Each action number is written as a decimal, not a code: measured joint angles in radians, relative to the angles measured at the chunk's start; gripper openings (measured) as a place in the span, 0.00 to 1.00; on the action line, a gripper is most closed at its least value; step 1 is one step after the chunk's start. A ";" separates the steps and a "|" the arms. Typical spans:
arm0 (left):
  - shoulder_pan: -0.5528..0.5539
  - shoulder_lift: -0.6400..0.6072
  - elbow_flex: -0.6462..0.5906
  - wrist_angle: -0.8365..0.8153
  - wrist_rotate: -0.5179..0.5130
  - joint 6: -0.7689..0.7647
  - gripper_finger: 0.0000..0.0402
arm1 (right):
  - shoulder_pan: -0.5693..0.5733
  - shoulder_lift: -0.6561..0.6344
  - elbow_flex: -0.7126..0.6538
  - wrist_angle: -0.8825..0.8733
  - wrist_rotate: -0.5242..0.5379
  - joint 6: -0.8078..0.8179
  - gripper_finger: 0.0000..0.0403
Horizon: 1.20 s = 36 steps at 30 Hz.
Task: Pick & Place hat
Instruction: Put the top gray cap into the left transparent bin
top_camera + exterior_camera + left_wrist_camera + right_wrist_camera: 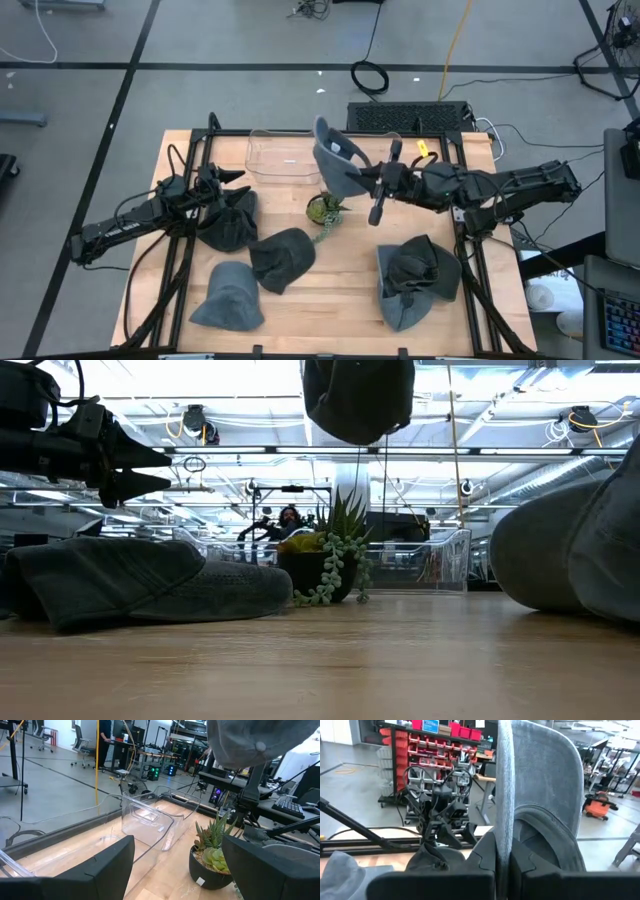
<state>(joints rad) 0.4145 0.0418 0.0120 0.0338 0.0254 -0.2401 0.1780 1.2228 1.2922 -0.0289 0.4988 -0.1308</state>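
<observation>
A grey hat (pixel 335 160) is up in the air over the table's middle, close to the clear bin (pixel 285 155), with my right gripper (pixel 504 862) shut on it. It hangs at the top middle of the low view (pixel 358 400). My left gripper (pixel 177 870) waits open at the table's left, level, just above another dark hat (pixel 228 222) that lies on the wood. Between the left gripper's fingers the bin (pixel 150 820) and a potted plant (pixel 215 855) show farther off. My right gripper pinches the hat's flat brim (pixel 504 820) between its two fingers (pixel 480 857), the brim showing edge-on in the wrist view. The fingers come level from the table's right side. The hat is lifted clear of the table, its crown (pixel 545 840) bulging to one side of the brim.
A small potted succulent (pixel 325 210) stands just below the held hat. Other grey hats lie on the wood at the near middle (pixel 282 258), near left (pixel 228 298) and near right (pixel 415 275). Black frame rails (pixel 185 250) run along both sides.
</observation>
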 joint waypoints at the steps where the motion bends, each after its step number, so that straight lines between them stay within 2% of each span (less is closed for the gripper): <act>1: 0.000 0.000 0.000 0.000 0.000 0.000 0.76 | 0.000 0.000 0.000 0.003 0.001 -0.009 0.00; 11: 0.000 0.000 0.000 0.042 0.022 -0.017 0.76 | -0.038 0.000 0.000 0.002 0.026 0.013 0.00; 16: 0.000 0.000 0.004 0.091 0.048 -0.112 0.76 | -0.041 0.000 0.000 0.003 0.020 0.017 0.00; 18: 0.000 0.000 0.029 0.099 0.081 -0.143 0.76 | -0.041 0.000 0.000 0.013 -0.008 0.018 0.00; 23: 0.000 0.025 0.110 0.096 0.084 -0.172 0.76 | -0.041 0.008 0.001 0.080 -0.032 0.003 0.00; 29: 0.000 0.155 0.241 0.094 0.079 -0.201 0.76 | -0.041 0.011 0.001 0.163 -0.035 -0.054 0.00; 36: 0.000 0.375 0.431 0.096 0.080 -0.223 0.76 | -0.048 0.024 0.001 0.305 -0.112 -0.153 0.00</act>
<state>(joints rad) 0.4149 0.4163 0.4426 0.1295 0.1051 -0.4629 0.1298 1.2472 1.2934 0.2756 0.3872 -0.2837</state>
